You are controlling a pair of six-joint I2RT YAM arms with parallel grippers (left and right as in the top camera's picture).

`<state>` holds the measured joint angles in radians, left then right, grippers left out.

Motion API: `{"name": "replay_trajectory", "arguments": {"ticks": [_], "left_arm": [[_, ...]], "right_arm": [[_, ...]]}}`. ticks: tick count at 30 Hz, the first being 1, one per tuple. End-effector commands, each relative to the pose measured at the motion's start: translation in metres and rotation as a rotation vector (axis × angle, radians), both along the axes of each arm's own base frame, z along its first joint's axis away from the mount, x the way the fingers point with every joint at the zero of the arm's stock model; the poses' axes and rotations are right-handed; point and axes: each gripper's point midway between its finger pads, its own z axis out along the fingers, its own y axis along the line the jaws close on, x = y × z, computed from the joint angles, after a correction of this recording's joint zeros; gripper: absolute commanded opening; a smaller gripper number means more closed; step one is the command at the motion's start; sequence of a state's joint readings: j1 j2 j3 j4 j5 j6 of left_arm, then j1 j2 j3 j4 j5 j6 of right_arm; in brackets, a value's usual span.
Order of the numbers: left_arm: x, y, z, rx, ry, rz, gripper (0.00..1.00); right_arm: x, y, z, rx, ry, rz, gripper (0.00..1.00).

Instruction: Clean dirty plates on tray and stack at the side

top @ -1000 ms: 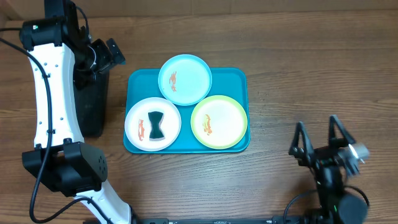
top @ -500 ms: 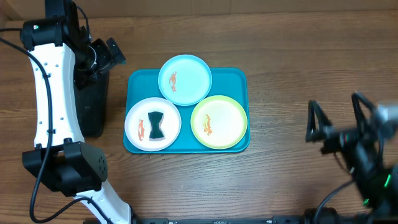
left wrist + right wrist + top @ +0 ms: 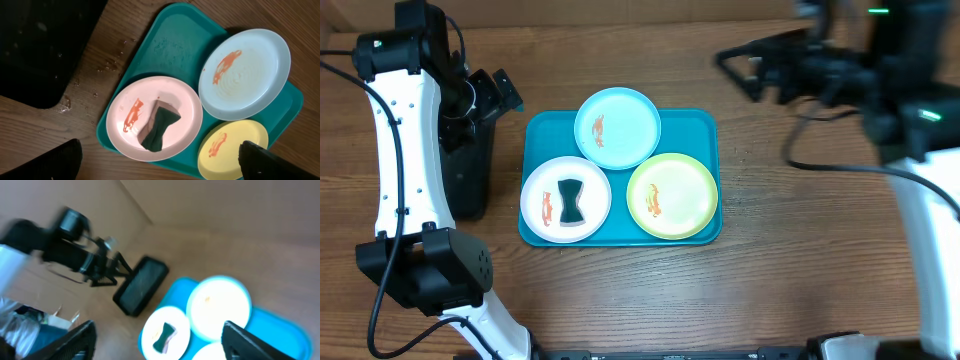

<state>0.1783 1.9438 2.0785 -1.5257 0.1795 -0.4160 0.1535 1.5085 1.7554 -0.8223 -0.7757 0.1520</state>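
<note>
Broadly, the wooden counter [image 3: 800, 250] carries the teal tray [image 3: 695, 125] at its middle, with a black tray [image 3: 470, 170] just beside it at 9 o'clock. The left claw [image 3: 498, 95] hangs above the black tray's far end, and its fingers [image 3: 50, 160] stand wide apart in the wrist view, gripping nothing. The right claw [image 3: 740, 65] is raised at 1 o'clock of the teal tray, blurred from overhead. Its own camera shows the fingers [image 3: 75, 340] spread and empty.

All three plates lie on the teal tray: the light blue plate [image 3: 630, 115] at 12 o'clock, overlapping the far rim, the white plate [image 3: 535, 195] at 8 o'clock and the yellow-green plate [image 3: 685, 180] at 4 o'clock. A dark sponge [image 3: 568, 200] rests on the white plate. Each plate bears orange-red smears [image 3: 226, 64].

Only the left wrist view shows droplets [image 3: 107, 67] on the counter between the two trays. The right wrist view is too blurred for such detail.
</note>
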Motion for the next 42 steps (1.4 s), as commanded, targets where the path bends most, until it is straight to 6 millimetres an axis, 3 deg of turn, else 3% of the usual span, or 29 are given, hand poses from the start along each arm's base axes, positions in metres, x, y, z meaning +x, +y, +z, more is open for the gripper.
{"name": "replay_trajectory", "arguments": {"ticks": [1,3,6,10,12,17,20,21,22,29,33,42], "left_arm": [[-0.001,-0.001,0.002,0.005,0.0,-0.016,1.0],[-0.001,-0.001,0.002,0.005,-0.001,-0.016,1.0],[0.0,-0.003,0.003,0.006,-0.005,-0.02,1.0],[0.001,-0.009,0.002,0.006,-0.005,-0.034,1.0],[0.0,-0.012,0.002,0.005,-0.003,-0.041,1.0],[0.0,-0.018,0.002,0.005,-0.001,-0.058,1.0],[0.001,-0.026,0.002,0.01,-0.002,-0.086,0.95],[0.001,-0.03,0.002,0.015,-0.005,-0.116,0.96],[0.001,-0.031,0.002,0.024,-0.005,-0.129,0.96],[0.0,-0.034,0.001,0.051,0.001,-0.144,0.95],[0.0,-0.033,0.0,0.065,0.004,-0.147,0.95],[0.001,-0.036,-0.006,0.065,0.021,-0.155,0.95]], "right_arm": [[0.017,0.037,-0.045,-0.162,0.122,-0.207,0.73],[0.019,0.051,-0.077,-0.256,0.184,-0.294,0.67],[0.013,0.085,-0.124,-0.329,0.295,-0.262,0.58],[0.003,0.117,-0.187,-0.405,0.44,-0.164,0.58],[0.0,0.129,-0.21,-0.426,0.488,-0.124,0.58],[0.003,0.158,-0.247,-0.444,0.499,-0.079,0.54],[0.001,0.179,-0.276,-0.46,0.508,-0.05,0.43],[-0.003,0.185,-0.293,-0.473,0.552,-0.068,0.31],[-0.006,0.189,-0.301,-0.48,0.569,-0.072,0.3],[-0.027,0.205,-0.343,-0.553,0.613,-0.032,0.3],[-0.026,0.198,-0.364,-0.624,0.604,-0.07,0.3],[-0.02,0.193,-0.369,-0.653,0.575,-0.099,0.31]]}}
